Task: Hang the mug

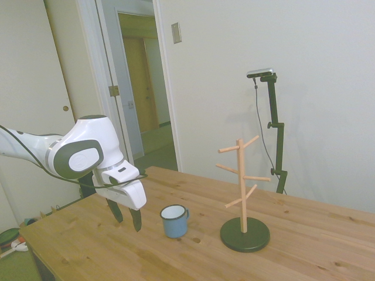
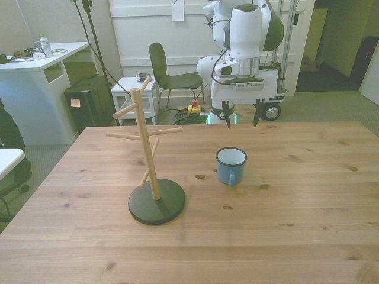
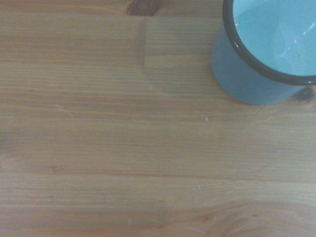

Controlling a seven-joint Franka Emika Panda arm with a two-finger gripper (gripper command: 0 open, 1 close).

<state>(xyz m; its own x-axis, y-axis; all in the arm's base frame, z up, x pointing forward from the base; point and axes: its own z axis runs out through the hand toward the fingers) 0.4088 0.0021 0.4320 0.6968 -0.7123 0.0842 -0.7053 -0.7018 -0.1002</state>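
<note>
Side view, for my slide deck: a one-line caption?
Open hand hovers beside the upright blue mug on the table, wooden peg stand waiting empty.

A: What stands on the bench?
B: A small light-blue mug, upright, dark-rimmed, its loop handle turned toward the wooden peg stand. The stand rises from a dark round base and is much taller than the mug; the two are near but apart.

A: And the arm?
B: The white arm enters from the left. Its gripper points downward, dark fingers spread with a gap between them, tips well above the bench surface, beside the mug and not touching it.

A: Background?
B: A pale wall and an open doorway behind the arm
</note>
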